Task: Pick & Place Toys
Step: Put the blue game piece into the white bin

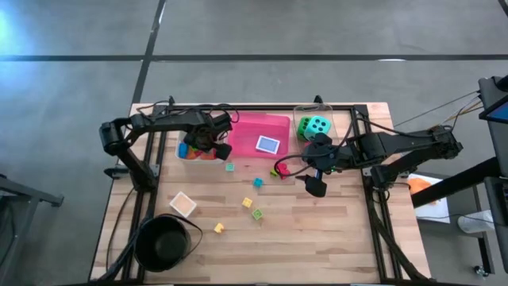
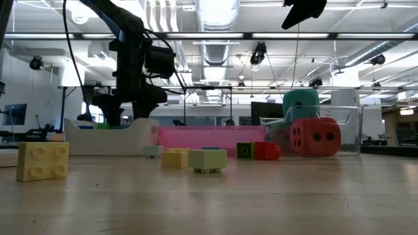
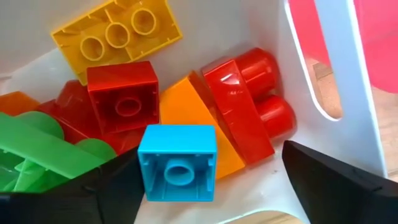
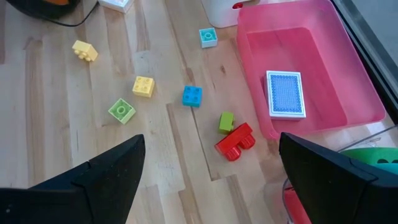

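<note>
- The left gripper (image 1: 213, 140) hangs over the white tray (image 3: 323, 74), its dark fingers spread wide to either side of a glossy blue block (image 3: 178, 163) with one hollow stud; nothing is clamped between them
- The tray has smooth, rounded white plastic walls with a cut-out handle slot; in it lie a yellow eight-stud brick (image 3: 118, 37), a red square block (image 3: 122, 96), an orange wedge (image 3: 199, 134), a red round-knobbed block (image 3: 249, 99) and green pieces (image 3: 37, 155) cut off by the picture's edge
- The right gripper (image 1: 315, 176) is raised above the pale wooden plank tabletop (image 4: 74, 118), beside the pink tray (image 4: 311, 74), with its fingers set far apart and empty
- The pink tray is shiny, with sloping sides, and holds a thick deck of cards with a blue patterned back and a white border
- Loose on the tabletop: a red two-knob block (image 4: 235, 142) touching a small olive-green block (image 4: 226, 121), a blue four-stud block (image 4: 192, 96), a yellow block (image 4: 143, 86), a light-green block (image 4: 121, 111), another yellow piece (image 4: 84, 50) and a teal-topped block (image 4: 208, 37)
- The clear tray (image 2: 349, 127) holds a red dotted die (image 2: 315, 136) and a teal die (image 2: 300, 103); from above, a green die (image 1: 305, 125) shows beside the teal one, and the red one is hidden
- The black round bowl (image 1: 164, 241) sits at the near left corner, partly covering the frame
</note>
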You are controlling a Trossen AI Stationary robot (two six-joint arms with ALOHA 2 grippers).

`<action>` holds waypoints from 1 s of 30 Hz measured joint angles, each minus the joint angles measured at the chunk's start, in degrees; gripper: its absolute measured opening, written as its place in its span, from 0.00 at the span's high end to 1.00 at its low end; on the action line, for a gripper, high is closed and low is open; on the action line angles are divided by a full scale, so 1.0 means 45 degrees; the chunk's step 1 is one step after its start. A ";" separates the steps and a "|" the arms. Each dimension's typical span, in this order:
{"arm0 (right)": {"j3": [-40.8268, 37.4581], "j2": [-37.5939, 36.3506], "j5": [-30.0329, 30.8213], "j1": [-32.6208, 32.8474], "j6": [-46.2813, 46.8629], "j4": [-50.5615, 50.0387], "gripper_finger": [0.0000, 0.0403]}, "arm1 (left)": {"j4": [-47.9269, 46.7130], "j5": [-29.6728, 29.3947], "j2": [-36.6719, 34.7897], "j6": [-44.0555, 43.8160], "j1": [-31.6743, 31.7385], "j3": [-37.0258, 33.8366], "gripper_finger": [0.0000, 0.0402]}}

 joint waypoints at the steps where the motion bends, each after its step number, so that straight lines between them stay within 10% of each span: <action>1: 0.0000 0.0000 0.0000 0.0002 0.0000 -0.0004 0.10 | 0.0000 0.0008 0.0000 0.0010 0.0000 0.0000 0.09; 30: 0.0000 0.0005 -0.0146 0.0003 -0.0047 -0.0019 0.10 | 0.0173 -0.0346 -0.1100 -0.0063 0.0237 0.0199 0.07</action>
